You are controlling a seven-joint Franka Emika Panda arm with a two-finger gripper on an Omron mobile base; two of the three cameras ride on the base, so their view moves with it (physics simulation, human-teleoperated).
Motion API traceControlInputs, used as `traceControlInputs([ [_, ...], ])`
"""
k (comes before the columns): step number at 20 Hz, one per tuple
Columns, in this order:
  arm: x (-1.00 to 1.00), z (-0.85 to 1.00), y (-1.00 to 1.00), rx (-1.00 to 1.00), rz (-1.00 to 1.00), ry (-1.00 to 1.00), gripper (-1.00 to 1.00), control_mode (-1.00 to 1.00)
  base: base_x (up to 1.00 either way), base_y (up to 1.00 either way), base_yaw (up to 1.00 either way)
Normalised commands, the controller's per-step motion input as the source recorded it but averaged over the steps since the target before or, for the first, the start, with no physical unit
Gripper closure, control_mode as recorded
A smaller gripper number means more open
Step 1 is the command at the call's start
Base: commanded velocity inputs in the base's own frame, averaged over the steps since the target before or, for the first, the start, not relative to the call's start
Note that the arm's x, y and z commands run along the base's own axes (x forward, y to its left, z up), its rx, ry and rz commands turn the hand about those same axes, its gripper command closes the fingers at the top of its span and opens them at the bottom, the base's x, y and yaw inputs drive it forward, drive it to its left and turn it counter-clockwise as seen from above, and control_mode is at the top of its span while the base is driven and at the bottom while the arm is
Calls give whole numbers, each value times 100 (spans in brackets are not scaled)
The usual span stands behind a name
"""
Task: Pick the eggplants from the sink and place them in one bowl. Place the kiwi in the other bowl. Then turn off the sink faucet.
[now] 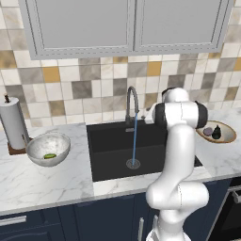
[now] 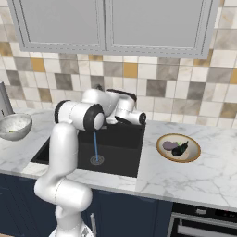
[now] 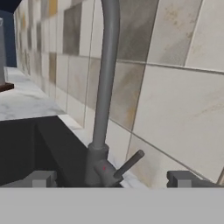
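Water runs from the dark-grey gooseneck sink faucet into the black sink. Both eggplants, one mauve and one dark, lie in the shallow tan bowl right of the sink. The kiwi lies in the grey speckled bowl on the left. My gripper is open, low at the back of the sink, facing the faucet. Its fingertips stand wide apart on either side of the faucet's base and side lever, touching neither.
The tiled wall rises close behind the faucet. A paper towel roll stands at the far left of the marble counter. Wall cabinets hang above. An oven sits below the counter at the right.
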Motion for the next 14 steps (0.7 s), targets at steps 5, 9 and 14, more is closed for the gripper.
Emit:
traceControlInputs([
  [5,20,-23,0,0,0,0,-100,-100,0,0,0],
  [9,21,-13,0,0,0,0,-100,-100,0,0,0],
  [14,23,-6,0,0,0,0,-100,-100,0,0,0],
])
